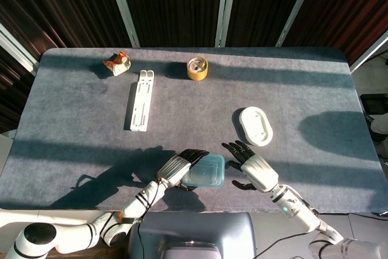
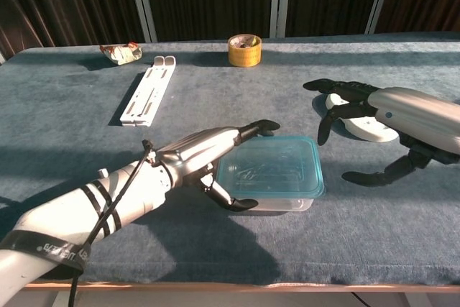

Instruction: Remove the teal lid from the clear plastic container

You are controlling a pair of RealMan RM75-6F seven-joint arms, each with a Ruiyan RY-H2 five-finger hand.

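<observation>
The clear plastic container (image 2: 277, 195) with its teal lid (image 2: 272, 167) sits near the table's front edge, just right of centre. My left hand (image 2: 205, 154) grips its left end, fingers lying over the lid's edge and the thumb against the front wall. From above, the left hand (image 1: 178, 167) covers the left side of the lid (image 1: 207, 170). My right hand (image 2: 392, 113) hovers open to the right of the container with fingers spread, not touching it. In the head view the right hand (image 1: 252, 167) is a short gap from the lid's right edge.
A white oval plate (image 1: 256, 125) lies behind the right hand, partly hidden by it in the chest view (image 2: 363, 129). Further back are a long white bracket (image 1: 140, 99), a yellow tape roll (image 1: 197, 68) and a crumpled orange-white item (image 1: 116, 63).
</observation>
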